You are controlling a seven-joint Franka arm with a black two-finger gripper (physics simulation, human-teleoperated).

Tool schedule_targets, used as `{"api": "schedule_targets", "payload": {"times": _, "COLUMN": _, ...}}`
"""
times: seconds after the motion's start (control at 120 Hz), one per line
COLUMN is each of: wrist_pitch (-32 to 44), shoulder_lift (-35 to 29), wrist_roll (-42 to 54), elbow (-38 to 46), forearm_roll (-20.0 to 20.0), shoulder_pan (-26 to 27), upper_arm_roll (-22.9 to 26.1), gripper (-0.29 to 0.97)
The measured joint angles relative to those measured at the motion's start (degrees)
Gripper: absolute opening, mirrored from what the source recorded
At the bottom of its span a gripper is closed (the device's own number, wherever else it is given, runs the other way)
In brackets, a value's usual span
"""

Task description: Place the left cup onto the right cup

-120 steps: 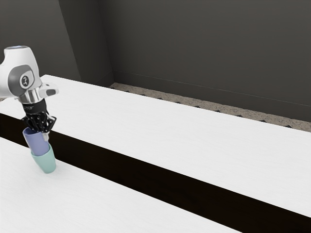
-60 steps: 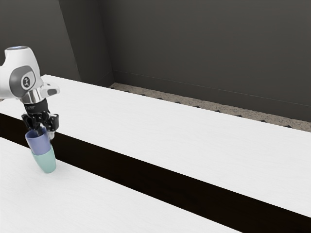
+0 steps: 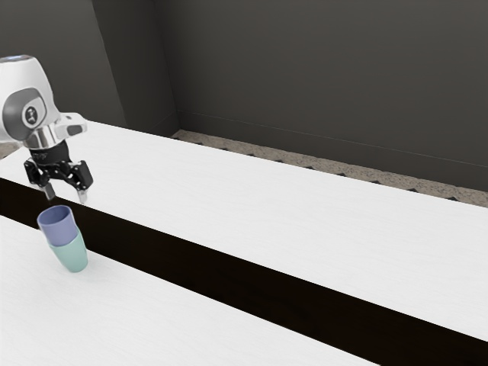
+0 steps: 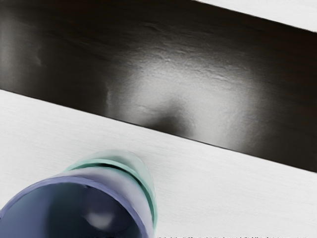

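A lavender-blue cup [image 3: 57, 224] sits nested in a mint-green cup [image 3: 72, 254] on the near white table surface at the exterior view's left. The stack leans a little. My gripper [image 3: 65, 194] hangs open just above the blue cup's rim, touching nothing. In the wrist view the blue cup [image 4: 74, 210] shows its dark open mouth right under my hand, with the green cup [image 4: 136, 171] as a ring around it.
A wide dark gap [image 3: 252, 286] runs diagonally between the near white surface [image 3: 152, 320] and the far white surface [image 3: 305, 206]. The cups stand close to the near surface's edge by that gap. Dark walls [image 3: 305, 69] rise behind.
My gripper has opened, let go of the blue cup and risen above it. The blue cup has settled into the green cup.
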State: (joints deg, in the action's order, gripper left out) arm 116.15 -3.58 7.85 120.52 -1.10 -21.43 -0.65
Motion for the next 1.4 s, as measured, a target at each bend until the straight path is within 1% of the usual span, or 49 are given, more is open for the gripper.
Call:
{"api": "schedule_targets", "payload": {"times": 0.133, "wrist_pitch": -1.41, "shoulder_lift": -1.55, "wrist_roll": 0.16, "elbow": -0.80, "forearm_roll": -0.40, "shoulder_pan": 3.20, "upper_arm_roll": 0.03, "gripper": 0.66}}
{"api": "schedule_targets", "payload": {"times": 0.225, "wrist_pitch": -3.27, "shoulder_lift": -2.39, "wrist_roll": 0.26, "elbow": -1.97, "forearm_roll": -0.54, "shoulder_pan": 4.40, "upper_arm_roll": 0.09, "gripper": 0.67}}
{"api": "schedule_targets", "payload": {"times": 0.408, "wrist_pitch": -5.71, "shoulder_lift": -2.46, "wrist_roll": 0.63, "elbow": -6.10, "forearm_roll": -0.71, "shoulder_pan": 7.42, "upper_arm_roll": 0.12, "gripper": 0.68}}
{"api": "schedule_targets", "payload": {"times": 0.558, "wrist_pitch": -6.62, "shoulder_lift": -1.71, "wrist_roll": 2.46, "elbow": -8.57, "forearm_roll": -0.88, "shoulder_pan": 8.87, "upper_arm_roll": 0.17, "gripper": 0.68}}
{"api": "schedule_targets", "payload": {"times": 0.783, "wrist_pitch": -9.77, "shoulder_lift": 2.02, "wrist_roll": 5.14, "elbow": -16.88, "forearm_roll": -3.30, "shoulder_pan": 11.98, "upper_arm_roll": 0.71, "gripper": 0.68}}
{"api": "schedule_targets", "payload": {"times": 1.05, "wrist_pitch": -12.74, "shoulder_lift": 6.67, "wrist_roll": 7.30, "elbow": -25.10, "forearm_roll": -4.00, "shoulder_pan": 15.81, "upper_arm_roll": 1.70, "gripper": 0.68}}
{"api": "schedule_targets", "payload": {"times": 1.258, "wrist_pitch": -14.48, "shoulder_lift": 8.02, "wrist_roll": 8.39, "elbow": -28.03, "forearm_roll": -4.12, "shoulder_pan": 18.10, "upper_arm_roll": 1.80, "gripper": 0.68}}
{"api": "schedule_targets", "payload": {"times": 1.4, "wrist_pitch": -15.25, "shoulder_lift": 8.11, "wrist_roll": 8.98, "elbow": -29.00, "forearm_roll": -3.95, "shoulder_pan": 18.27, "upper_arm_roll": 1.83, "gripper": 0.68}}
